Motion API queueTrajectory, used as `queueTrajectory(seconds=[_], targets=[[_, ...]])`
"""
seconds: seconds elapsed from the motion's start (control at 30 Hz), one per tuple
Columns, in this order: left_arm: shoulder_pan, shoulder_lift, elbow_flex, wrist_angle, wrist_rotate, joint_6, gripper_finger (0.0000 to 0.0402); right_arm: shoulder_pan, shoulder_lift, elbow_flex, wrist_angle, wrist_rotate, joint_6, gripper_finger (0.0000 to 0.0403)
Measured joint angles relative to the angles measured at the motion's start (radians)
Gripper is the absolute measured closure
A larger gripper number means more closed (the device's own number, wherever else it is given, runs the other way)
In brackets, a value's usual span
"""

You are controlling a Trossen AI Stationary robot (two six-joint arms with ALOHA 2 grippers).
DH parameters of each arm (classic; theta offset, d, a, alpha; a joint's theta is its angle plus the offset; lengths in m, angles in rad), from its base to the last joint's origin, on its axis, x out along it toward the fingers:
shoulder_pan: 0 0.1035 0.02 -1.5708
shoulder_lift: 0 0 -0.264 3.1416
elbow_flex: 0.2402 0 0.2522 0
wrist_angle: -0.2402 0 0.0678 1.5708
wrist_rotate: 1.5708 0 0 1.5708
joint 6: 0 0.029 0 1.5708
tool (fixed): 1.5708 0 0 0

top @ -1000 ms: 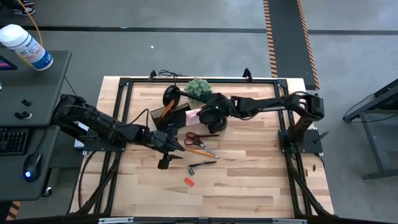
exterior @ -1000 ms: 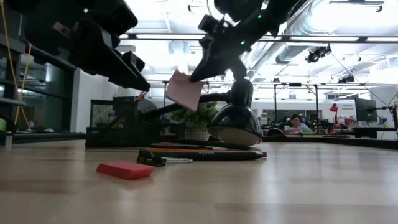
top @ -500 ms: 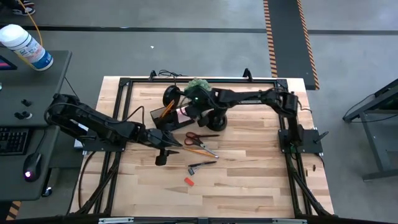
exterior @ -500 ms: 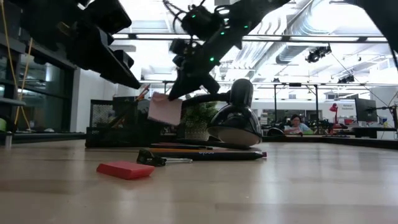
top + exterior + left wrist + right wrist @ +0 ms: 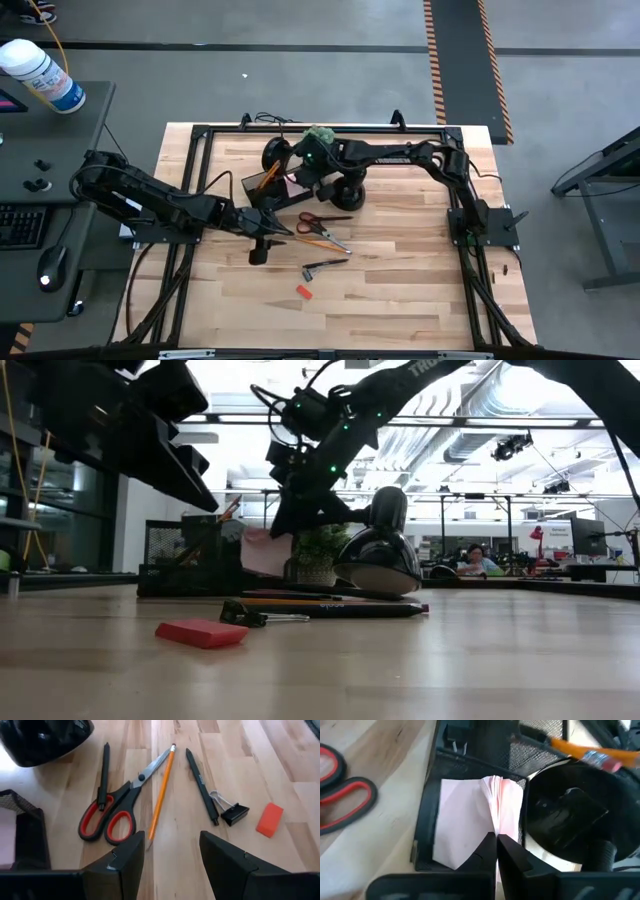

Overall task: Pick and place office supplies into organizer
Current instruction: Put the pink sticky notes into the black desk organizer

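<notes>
R fingers (image 5: 496, 851) pinch sticky pad (image 5: 470, 817), lower edge hidden in organizer (image 5: 427, 815) | L fingers (image 5: 170, 852) part open

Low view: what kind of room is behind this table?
Probably a large open lab or workshop with office desks. The low view shows exposed ceiling ducting, monitors on desks and a seated person far behind. From above, the wooden table stands on grey floor with orange-and-black hazard tape.

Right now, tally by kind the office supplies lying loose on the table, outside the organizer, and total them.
Scissors: 1
Pencil: 1
Black pens: 2
Binder clip: 1
Red block: 1
Total: 6
Not counted: pink sticky-note pad, held by the right hand in the organizer.
</notes>
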Motion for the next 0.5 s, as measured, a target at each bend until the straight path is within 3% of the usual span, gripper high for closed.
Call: queueTrajectory(seconds=[0.5], targets=[[0.000,0.000,0.000,0.007,-0.009,-0.001,0.0222,0.008,0.089,0.002,0.047,0.029,-0.021,0.0403]])
